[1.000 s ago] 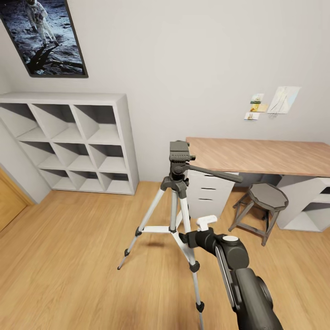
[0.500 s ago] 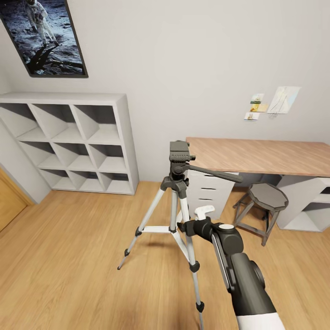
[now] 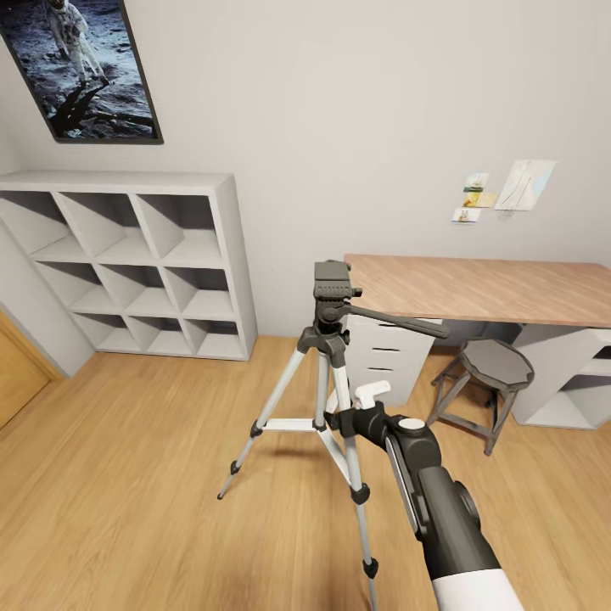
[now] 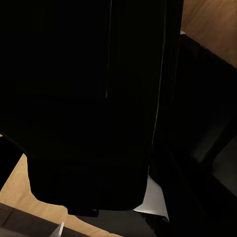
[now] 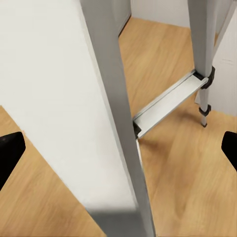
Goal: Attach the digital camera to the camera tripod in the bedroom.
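Tripod [image 3: 327,373] stands upright on the wood floor [image 3: 136,475] of the bedroom, in front of the desk [image 3: 484,288], between the white shelf [image 3: 127,263] and the stool [image 3: 488,373]. Right gripper [image 3: 344,417] reaches beside a tripod leg [image 5: 118,128], which fills the gap between its wide-apart black fingertips [image 5: 10,150]. Left claw's state cannot be told from the dark left wrist view.

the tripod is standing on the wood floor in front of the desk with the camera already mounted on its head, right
Not quite. In the head view the camera tripod stands on the wood floor in front of the desk, but its pan head is bare: no camera is mounted on it.
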Controlling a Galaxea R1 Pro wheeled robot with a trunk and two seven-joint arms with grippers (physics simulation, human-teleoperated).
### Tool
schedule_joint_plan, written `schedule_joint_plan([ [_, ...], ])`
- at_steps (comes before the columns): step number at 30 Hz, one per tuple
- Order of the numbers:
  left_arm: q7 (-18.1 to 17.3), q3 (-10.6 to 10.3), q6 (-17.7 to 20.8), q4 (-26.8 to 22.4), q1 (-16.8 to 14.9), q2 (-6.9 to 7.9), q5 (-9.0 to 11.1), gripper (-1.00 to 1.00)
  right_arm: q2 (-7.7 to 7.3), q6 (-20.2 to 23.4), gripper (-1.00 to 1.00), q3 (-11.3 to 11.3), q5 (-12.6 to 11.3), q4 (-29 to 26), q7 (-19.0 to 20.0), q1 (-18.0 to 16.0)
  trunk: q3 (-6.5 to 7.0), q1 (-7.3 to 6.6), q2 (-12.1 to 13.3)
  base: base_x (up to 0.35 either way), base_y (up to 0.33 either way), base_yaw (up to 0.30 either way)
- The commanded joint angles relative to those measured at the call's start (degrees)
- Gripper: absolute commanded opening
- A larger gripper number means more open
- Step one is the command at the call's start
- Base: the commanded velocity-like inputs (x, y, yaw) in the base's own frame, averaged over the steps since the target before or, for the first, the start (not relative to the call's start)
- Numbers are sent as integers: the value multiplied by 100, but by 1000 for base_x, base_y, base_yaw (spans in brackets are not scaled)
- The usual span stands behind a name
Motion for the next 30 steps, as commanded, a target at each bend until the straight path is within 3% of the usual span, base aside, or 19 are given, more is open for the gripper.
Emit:
schedule_joint_plan([
  [1,2,-44,17,0,-4,0,40,-100,2,1,100,-4,61,-6,46,-5,-10,3,-10,0,0,0],
  [5,3,-45,17,0,-4,0,40,-100,2,-55,100,-4,71,-2,46,-5,-10,3,-10,0,0,0],
  [6,2,-45,17,0,-4,0,40,-100,2,-59,-100,-4,71,-2,46,-5,-10,3,-10,0,0,0],
  [24,24,-38,-19,-8,-4,-2,67,-100,2,-230,-100,-2,110,-74,53,-5,-10,3,-10,0,0,0],
  [30,25,-56,-391,-18,-4,25,29,-100,2,-233,-100,-12,117,-71,52,2,-10,3,-10,0,0,0],
])
